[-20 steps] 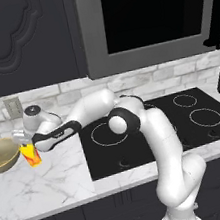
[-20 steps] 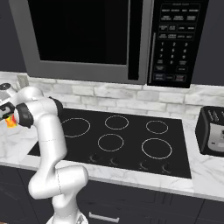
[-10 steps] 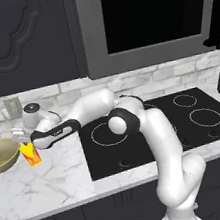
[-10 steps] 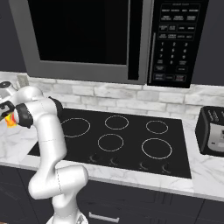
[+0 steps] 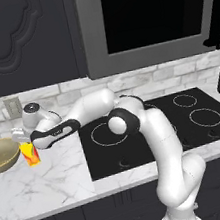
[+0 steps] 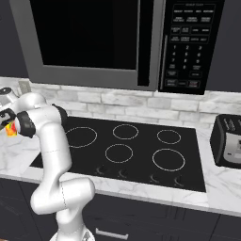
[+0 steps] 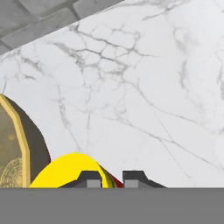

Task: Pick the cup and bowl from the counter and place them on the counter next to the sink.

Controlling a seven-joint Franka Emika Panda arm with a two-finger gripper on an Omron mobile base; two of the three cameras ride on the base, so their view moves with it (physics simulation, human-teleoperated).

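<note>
One cup (image 5: 31,154), one bowl (image 5: 1,155)

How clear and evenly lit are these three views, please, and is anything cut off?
Left base view: sharp, even light, soft shadow beneath the bowl. Right base view: equally crisp, the cup partly hidden by the gripper. Hand view: counter veins sharp, cup rim cut off at the bottom.

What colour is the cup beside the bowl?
The cup is yellow with red-orange swirl marks, clearest in the left base view.

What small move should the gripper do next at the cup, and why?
Probably lift straight up a little. In the hand view the gripper has its tips drawn close on the rim of the yellow cup, which stands on the marble counter just beside the bowl.
</note>
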